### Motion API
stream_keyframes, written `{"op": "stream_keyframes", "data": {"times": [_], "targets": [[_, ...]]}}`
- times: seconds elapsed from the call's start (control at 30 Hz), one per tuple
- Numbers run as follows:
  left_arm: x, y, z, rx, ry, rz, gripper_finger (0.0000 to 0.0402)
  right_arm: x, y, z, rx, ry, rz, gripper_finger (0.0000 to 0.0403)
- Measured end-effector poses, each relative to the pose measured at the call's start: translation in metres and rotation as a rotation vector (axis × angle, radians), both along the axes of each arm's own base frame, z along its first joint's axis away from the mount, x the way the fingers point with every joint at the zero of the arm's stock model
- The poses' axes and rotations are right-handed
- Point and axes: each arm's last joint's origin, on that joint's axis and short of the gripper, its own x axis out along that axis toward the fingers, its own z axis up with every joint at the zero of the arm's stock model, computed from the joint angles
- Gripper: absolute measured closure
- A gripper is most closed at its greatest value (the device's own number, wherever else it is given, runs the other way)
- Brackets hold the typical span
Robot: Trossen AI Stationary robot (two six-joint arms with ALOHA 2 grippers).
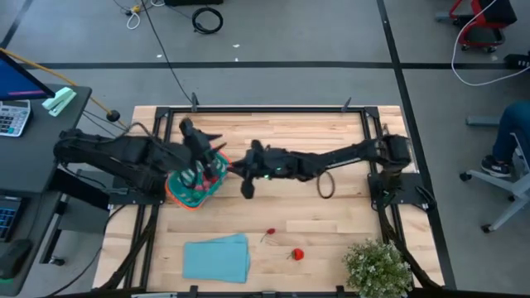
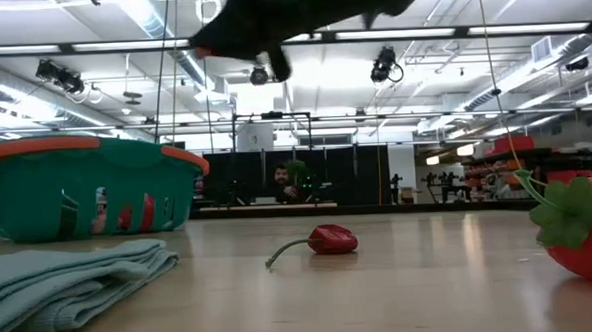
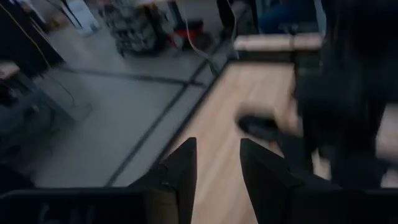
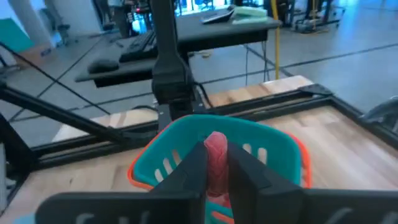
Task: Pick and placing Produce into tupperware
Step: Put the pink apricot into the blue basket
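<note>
The tupperware (image 1: 192,187), a teal tub with an orange rim, stands on the table at centre left, with several red pieces inside (image 2: 148,210). My right gripper (image 4: 216,151) hangs level just right of the tub (image 4: 249,134), shut on a pink-red piece of produce (image 4: 216,163). My left gripper (image 3: 217,155) is raised over the tub's far side (image 1: 207,139), open with nothing between its fingers. A red pepper with a stem (image 2: 329,240) and a strawberry (image 2: 584,235) lie on the table toward the near edge. My right gripper pinches the pink-red piece (image 4: 216,144) between its two fingers, one on each side. The fingers come level from the table's right side, pointing at the tub. The piece is lifted clear of the table and stands before the tub's near wall, above its rim.
A folded light-blue cloth (image 1: 217,257) lies near the front edge, left of the pepper (image 1: 270,234) and strawberry (image 1: 297,254). A bushy potted plant (image 1: 377,266) stands at the near right corner. Black frame rails (image 1: 273,110) border the table.
</note>
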Motion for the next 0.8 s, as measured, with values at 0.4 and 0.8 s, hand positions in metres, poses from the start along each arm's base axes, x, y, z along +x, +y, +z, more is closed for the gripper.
{"op": "stream_keyframes", "data": {"times": [0.4,0.8], "targets": [[-0.019,0.021,0.074,0.093,-0.138,0.079,0.0276,0.104,-0.009,-0.066,-0.081,0.071,0.033,0.0349],[-0.024,0.036,0.057,0.063,0.009,0.171,0.0283,0.109,-0.037,-0.044,-0.099,0.313,-0.003,0.026]]}}
